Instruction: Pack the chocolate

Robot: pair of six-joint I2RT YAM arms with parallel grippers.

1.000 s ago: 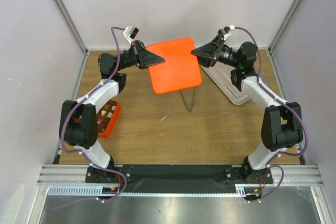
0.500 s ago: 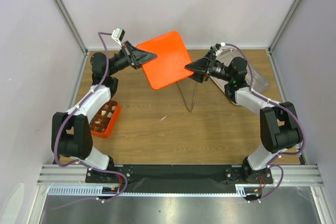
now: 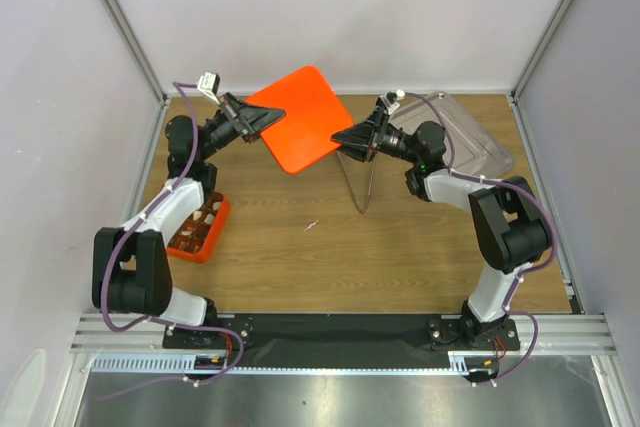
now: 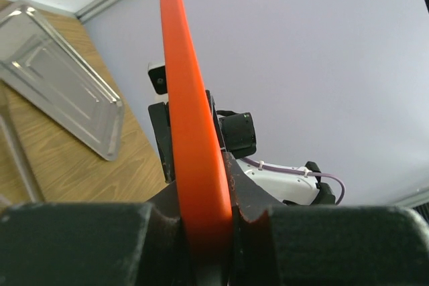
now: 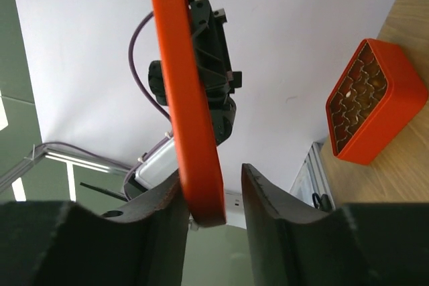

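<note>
top view, upper centre: an orange lid [image 3: 300, 122], square with rounded corners, is held tilted above the table [image 3: 300, 247] between the two grippers. its left corner is gripped by the left gripper [image 3: 272, 115], and its right edge is met by the right gripper [image 3: 342, 137].

left wrist view: the lid is seen edge-on, rising from the bottom centre of the frame. it is pinched tightly between both fingers [image 4: 87, 239], with no gap on either side.

right wrist view: the lid's edge is again seen edge-on, lying between the fingers [image 5: 288, 226]. the finger on the left of the frame is touched by it, while a narrow slit is seen beside the other. whether the lid is firmly clamped here cannot be told.

the chocolate [image 5: 360, 98] is seen as small pieces in the cells of an orange gridded box [image 3: 190, 250]. one pale piece is made out among darker ones, but they are too small to be counted. the box rests on the table at the lower left of the top view, partly covered by the left arm, and at the right edge of the right wrist view.

thin metal tongs [image 3: 362, 182] lie on the table just below the lid. a shiny tray [image 3: 475, 142] is placed at the upper right of the top view, behind the right arm.
</note>
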